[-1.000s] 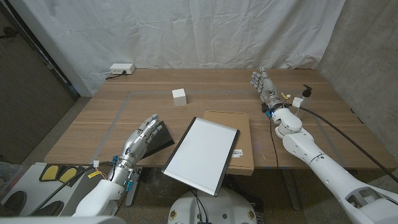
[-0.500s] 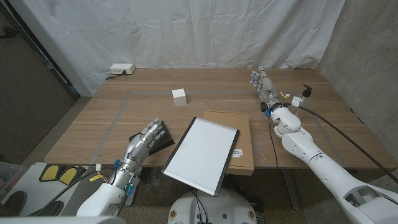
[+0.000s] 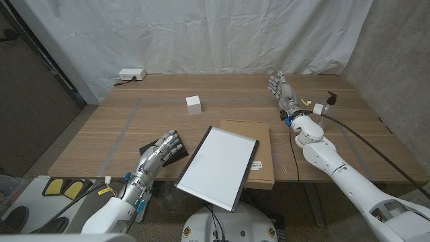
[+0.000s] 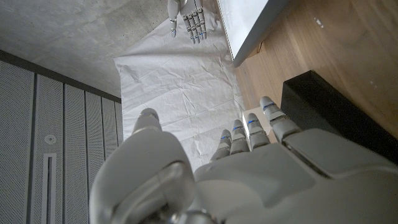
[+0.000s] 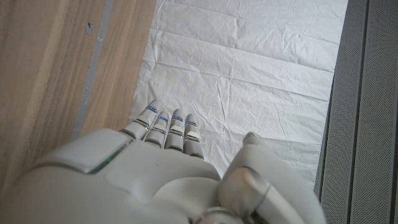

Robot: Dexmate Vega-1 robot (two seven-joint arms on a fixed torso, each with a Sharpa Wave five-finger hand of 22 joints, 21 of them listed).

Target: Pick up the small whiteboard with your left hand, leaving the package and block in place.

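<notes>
Head view: the small whiteboard (image 3: 219,167) lies tilted at about six o'clock on the tabletop (image 3: 228,101), overlapping the brown package (image 3: 256,152) and overhanging the near edge. The white block (image 3: 194,104) sits at about eleven o'clock. The left robot hand (image 3: 158,153) hovers at about eight o'clock over a black object (image 3: 180,150), just beside the board, fingers spread and empty. The right robot hand (image 3: 285,91) is raised at two o'clock, fingers apart, holding nothing.

Left wrist view: the left robot hand's fingers (image 4: 249,127) point across the table without touching the whiteboard. The pickup is judged not yet begun; the reach and the grasp remain.

Right wrist view: the right robot hand (image 5: 168,168) is idle, away from everything.
</notes>
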